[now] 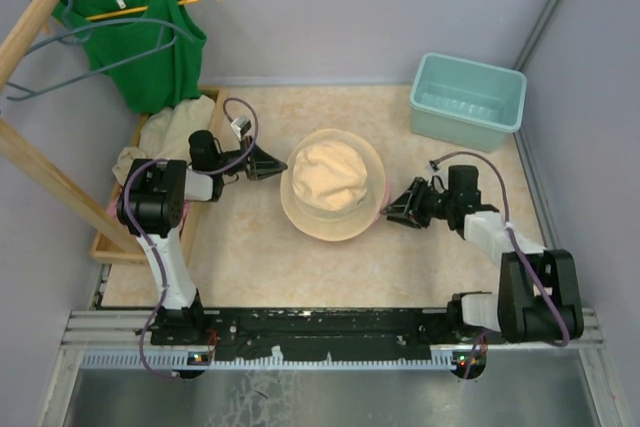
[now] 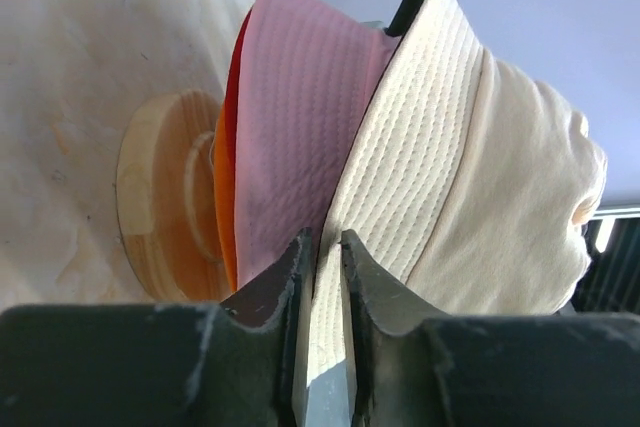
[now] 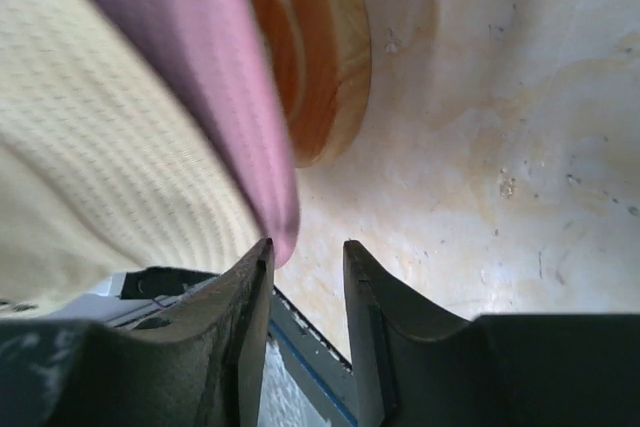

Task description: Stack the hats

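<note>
Hats are stacked mid-counter [image 1: 250, 267] on a round wooden stand [image 2: 160, 197] that keeps the crowns nested: beige hat [image 1: 333, 182] on top, pink hat [image 2: 300, 107] beneath, then slivers of red hat [image 2: 238, 87] and orange hat [image 2: 223, 197]. The left tool [image 2: 322, 247] and right tool [image 3: 308, 257] sit at opposite brim edges, a two-sided placement that would keep a floppy brim level. Right jaws stand clearly apart beside the pink brim's tip, gripping nothing; left jaws are barely parted with the beige brim's edge between them, seemingly loose, though that narrow gap is hard to read.
</note>
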### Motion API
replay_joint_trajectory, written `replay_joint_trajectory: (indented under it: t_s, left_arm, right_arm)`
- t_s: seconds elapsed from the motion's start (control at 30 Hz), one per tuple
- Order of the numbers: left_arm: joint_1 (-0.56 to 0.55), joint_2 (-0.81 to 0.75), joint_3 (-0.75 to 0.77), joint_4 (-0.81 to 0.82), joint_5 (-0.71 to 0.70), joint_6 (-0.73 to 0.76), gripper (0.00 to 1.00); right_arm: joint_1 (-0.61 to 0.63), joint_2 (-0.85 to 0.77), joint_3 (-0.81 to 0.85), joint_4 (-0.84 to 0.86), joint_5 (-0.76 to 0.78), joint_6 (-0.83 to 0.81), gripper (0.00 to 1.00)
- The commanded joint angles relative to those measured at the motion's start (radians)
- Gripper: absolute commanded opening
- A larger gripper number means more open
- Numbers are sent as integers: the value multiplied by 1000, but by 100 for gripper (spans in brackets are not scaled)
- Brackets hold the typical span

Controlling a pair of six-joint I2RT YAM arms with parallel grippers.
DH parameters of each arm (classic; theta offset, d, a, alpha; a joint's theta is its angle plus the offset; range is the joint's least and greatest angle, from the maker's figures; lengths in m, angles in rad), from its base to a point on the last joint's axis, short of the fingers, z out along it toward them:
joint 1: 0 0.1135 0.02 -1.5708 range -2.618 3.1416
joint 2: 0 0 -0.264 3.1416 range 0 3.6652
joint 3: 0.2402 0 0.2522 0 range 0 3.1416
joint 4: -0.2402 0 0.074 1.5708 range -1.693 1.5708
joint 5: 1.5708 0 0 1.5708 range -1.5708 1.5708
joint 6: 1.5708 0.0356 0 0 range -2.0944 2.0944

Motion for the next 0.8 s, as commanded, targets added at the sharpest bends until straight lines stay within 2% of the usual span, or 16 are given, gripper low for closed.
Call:
replay_joint_trajectory:
  t_s: [0.0,0.17,0.33,0.47,0.77]
  left_arm:
    - [11,8,49,-32,-8,-7,26]
    - [19,-9,75,-61,-14,-12,30]
    - [42,-43,75,-124,-26,22,31]
    - [75,-92,76,-285,-44,141,33]
    - [123,-240,58,-641,-122,389,37]
  right_arm:
    - [-45,-155,137,-205,81,-111,36]
    - [-96,-186,296,-278,68,-157,41]
    - [-95,-59,382,-132,-21,-120,42]
    - [-84,75,441,-24,-73,-97,47]
    - [-36,287,548,218,-120,18,47]
